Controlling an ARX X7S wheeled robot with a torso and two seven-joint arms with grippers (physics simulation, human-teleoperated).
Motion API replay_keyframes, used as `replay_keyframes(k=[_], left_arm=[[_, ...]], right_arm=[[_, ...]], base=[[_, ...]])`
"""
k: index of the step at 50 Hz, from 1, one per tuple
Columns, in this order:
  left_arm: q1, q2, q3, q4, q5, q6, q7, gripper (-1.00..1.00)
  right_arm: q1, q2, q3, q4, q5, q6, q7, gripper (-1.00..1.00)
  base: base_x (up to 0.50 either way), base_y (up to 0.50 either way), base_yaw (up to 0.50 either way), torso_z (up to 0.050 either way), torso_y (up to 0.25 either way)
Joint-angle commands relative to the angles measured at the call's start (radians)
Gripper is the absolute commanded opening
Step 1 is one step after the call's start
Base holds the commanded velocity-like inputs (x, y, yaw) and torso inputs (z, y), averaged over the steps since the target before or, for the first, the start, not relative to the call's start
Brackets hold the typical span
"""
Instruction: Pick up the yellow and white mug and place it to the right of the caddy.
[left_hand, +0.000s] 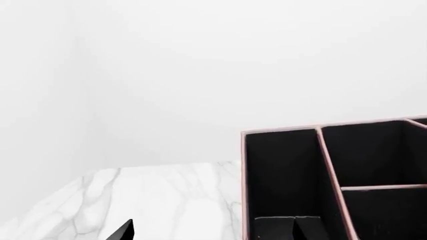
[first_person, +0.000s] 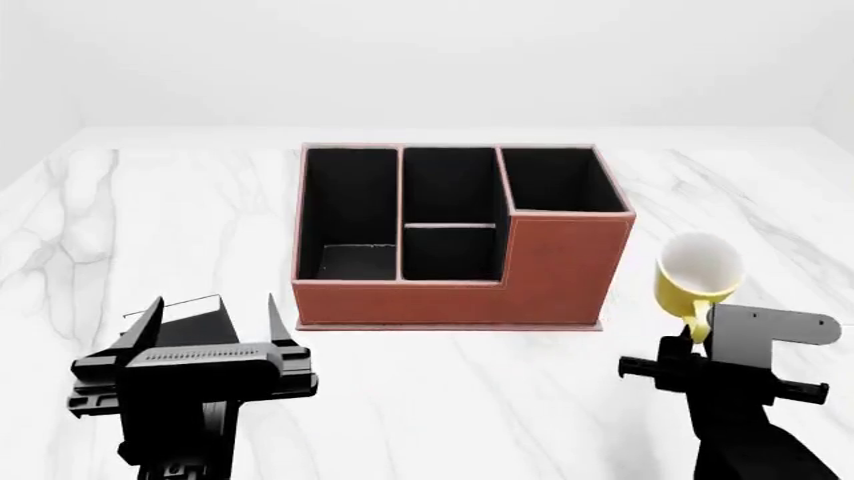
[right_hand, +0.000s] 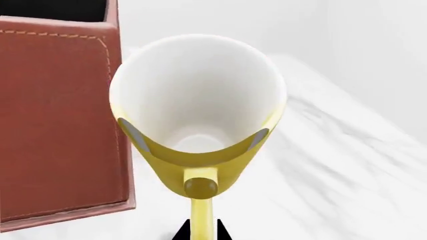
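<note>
The yellow and white mug (first_person: 697, 272) hangs tilted just right of the caddy (first_person: 534, 270), its white inside facing me. My right gripper (first_person: 694, 345) is shut on the mug's yellow loop handle. In the right wrist view, the two black fingertips pinch the handle (right_hand: 202, 220), with the mug (right_hand: 200, 100) close beside the caddy's reddish-brown wall (right_hand: 60, 125). I cannot tell whether the mug touches the table. My left gripper (first_person: 210, 322) is open and empty, near the table's front left. The left wrist view shows the caddy's black compartments (left_hand: 330, 160).
The white marble table (first_person: 441, 400) runs to a white wall at the back. The caddy's taller corner section (first_person: 567, 180) is at its front right, nearest the mug. Bare marble lies right of the mug and in front of the caddy.
</note>
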Motion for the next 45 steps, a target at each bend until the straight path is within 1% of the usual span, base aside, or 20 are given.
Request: replay_keyframes(k=[1,17,34,45], left_arm=[[-0.003,-0.003,0.004,0.001,-0.003,-0.002,-0.004,1.0],[-0.004,-0.007,0.007,0.001,-0.006,-0.001,-0.009,1.0],[-0.002,-0.013,0.012,0.009,-0.008,-0.004,-0.017,1.0],[0.0,-0.016,0.014,0.009,-0.009,-0.001,-0.021,1.0]], right_arm=[[0.102,-0.013,-0.03,0.154,-0.042,-0.044,-0.023,-1.0],[0.235,-0.031,-0.062,0.383,-0.074,-0.12,-0.046,-1.0],[0.37,-0.057,-0.087,0.682,-0.105,-0.24,-0.084,-1.0],[0.421,-0.071,-0.096,0.802,-0.116,-0.287,-0.093,-1.0]], base=[[0.0,0.0,0.0,0.0,0.0],[0.0,0.0,0.0,0.0,0.001],[0.0,0.0,0.0,0.0,0.001],[0.0,0.0,0.0,0.0,0.001]])
